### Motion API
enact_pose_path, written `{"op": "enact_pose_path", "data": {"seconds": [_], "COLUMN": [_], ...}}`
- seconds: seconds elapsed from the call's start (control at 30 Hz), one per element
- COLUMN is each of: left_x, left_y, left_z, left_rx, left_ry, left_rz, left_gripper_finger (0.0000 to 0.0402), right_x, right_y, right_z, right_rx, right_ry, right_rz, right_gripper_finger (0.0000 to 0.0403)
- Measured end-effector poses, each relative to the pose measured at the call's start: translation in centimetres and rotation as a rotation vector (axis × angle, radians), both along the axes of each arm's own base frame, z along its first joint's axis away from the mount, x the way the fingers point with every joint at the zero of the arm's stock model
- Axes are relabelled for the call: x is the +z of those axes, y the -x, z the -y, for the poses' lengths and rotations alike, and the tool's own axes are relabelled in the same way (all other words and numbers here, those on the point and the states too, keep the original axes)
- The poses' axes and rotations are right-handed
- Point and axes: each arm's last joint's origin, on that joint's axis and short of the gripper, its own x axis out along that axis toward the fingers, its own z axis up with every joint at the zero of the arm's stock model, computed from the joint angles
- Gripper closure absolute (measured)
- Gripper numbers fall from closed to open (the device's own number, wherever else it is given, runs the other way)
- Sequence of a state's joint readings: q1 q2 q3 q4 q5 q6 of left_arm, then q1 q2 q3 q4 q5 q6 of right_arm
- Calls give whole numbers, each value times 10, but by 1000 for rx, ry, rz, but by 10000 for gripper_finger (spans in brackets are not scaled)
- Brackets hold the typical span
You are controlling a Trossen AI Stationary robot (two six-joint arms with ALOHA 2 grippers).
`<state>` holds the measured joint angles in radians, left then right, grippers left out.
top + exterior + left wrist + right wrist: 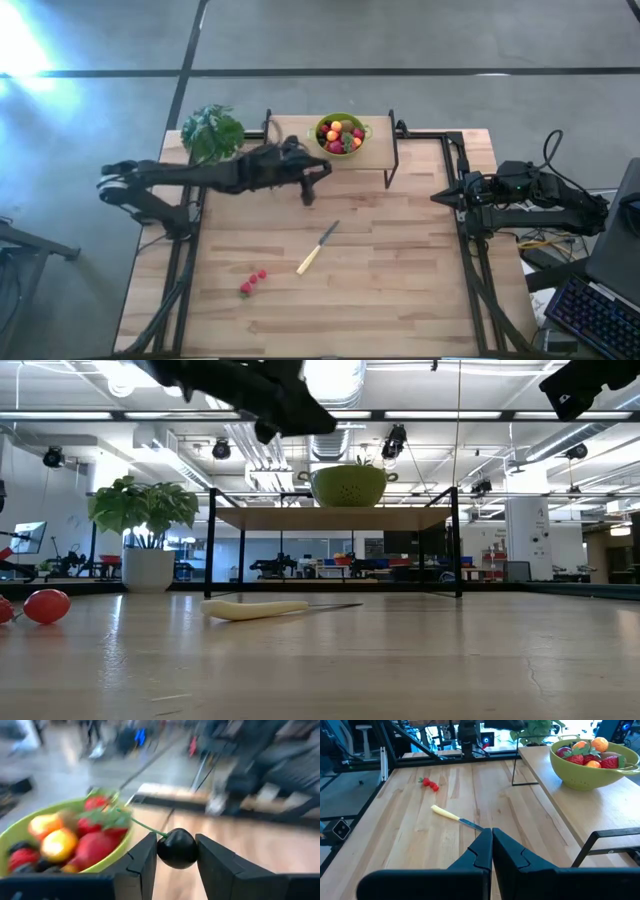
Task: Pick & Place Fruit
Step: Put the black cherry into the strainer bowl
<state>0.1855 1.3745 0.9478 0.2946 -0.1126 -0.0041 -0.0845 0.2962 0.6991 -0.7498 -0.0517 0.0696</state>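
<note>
A small dark round fruit (176, 845) with a thin green stem sits between the fingers of my left gripper (177, 854), which is shut on it. The gripper (322, 171) hovers beside the green bowl (322, 122) of mixed fruit that stands on a raised wooden shelf (378, 152). Three red fruits (252, 281) lie on the table near its front left. My right gripper (492, 840) is shut on nothing and held above the table's right edge (438, 198). My left gripper pinches the dark fruit by its two opposite sides (161, 851) between its two fingers. The fingers (140, 865) reach roughly level from the table's left. The fruit is lifted clear, and its stem (145, 826) points toward the bowl (116, 851).
A pale-handled knife (317, 248) lies mid-table. A leafy potted plant (212, 132) stands at the far left corner. The shelf rests on thin black legs (212, 540). Bare wooden tabletop (400, 280) stretches to the front right.
</note>
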Motion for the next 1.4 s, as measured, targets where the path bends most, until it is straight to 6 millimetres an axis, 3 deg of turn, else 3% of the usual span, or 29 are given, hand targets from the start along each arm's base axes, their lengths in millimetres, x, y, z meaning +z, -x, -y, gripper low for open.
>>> {"op": "enact_pose_path", "data": {"seconds": [0.17, 0.33, 0.53, 1.03, 1.4], "left_x": [15, 35, 46, 24, 27], "left_y": [-26, -47, -63, -66, -67], "left_z": [-20, -37, -53, -80, -81], "left_rx": [86, 120, 178, 272, 261], "left_ry": [-23, -52, -91, -69, -106], "left_rz": [-194, -237, -316, -446, -445], "left_gripper_finger": [274, 274, 274, 273, 221], "right_x": [0, 0, 0, 0, 0], "right_y": [0, 0, 0, 0, 0], "right_z": [0, 0, 0, 0, 0], "right_rx": [0, 0, 0, 0, 0], "right_ry": [0, 0, 0, 0, 0], "right_rz": [0, 0, 0, 0, 0], "right_gripper_finger": [394, 394, 394, 394, 394]}}
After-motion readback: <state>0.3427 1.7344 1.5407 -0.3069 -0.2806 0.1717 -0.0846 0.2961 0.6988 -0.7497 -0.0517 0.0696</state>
